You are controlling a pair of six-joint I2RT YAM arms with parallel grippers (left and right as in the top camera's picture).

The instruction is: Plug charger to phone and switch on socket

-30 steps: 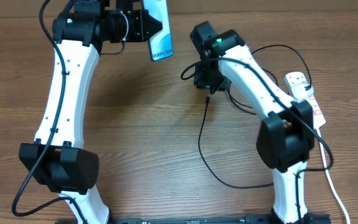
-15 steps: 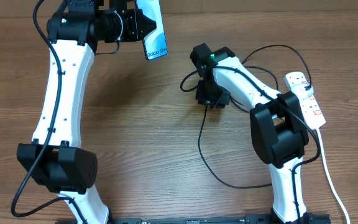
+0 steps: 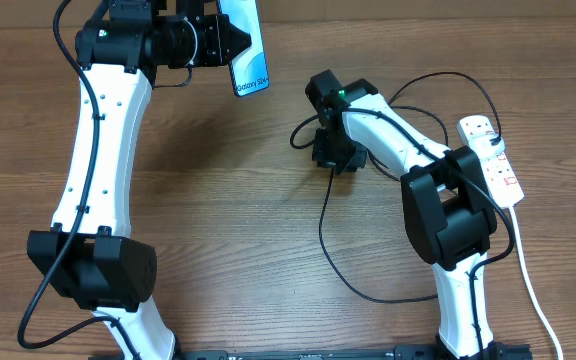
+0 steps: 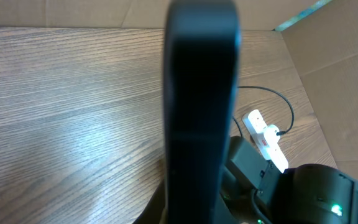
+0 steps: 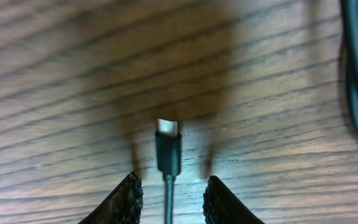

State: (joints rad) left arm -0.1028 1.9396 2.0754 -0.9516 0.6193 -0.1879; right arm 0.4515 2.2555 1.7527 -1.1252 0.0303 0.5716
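A pale wood-grain table (image 3: 228, 200) carries two white-and-black robot arms, seen from overhead. The left arm (image 3: 103, 130) reaches to the far edge, and the right arm (image 3: 398, 130) bends inward toward the centre.

The socket (image 3: 493, 160), a long white plastic power strip with red markings and a white cord, lies at the table's right edge, well apart from both claws. The left wrist camera also catches it in the distance (image 4: 263, 134).

The left gripper (image 3: 230, 45) is clamped on the phone (image 3: 250, 50), a slim rectangle held above the table at the far edge. Its glossy blue-white screen shows dark lettering. In the left wrist view the phone (image 4: 201, 93) is a blurred dark slab seen edge-on.

The charger (image 3: 323, 225), a thin black cable, runs in loose curves across the wood from the right gripper (image 3: 336, 155) toward the near side.

In the right wrist view, the right gripper (image 5: 169, 202) has its jaws parted. Its textured black fingertips (image 5: 129, 199) stand on either side of the cable without touching it. The connector (image 5: 168, 146), a small black rectangular body with a bright metal tip, points away from the claw over the striped grain.
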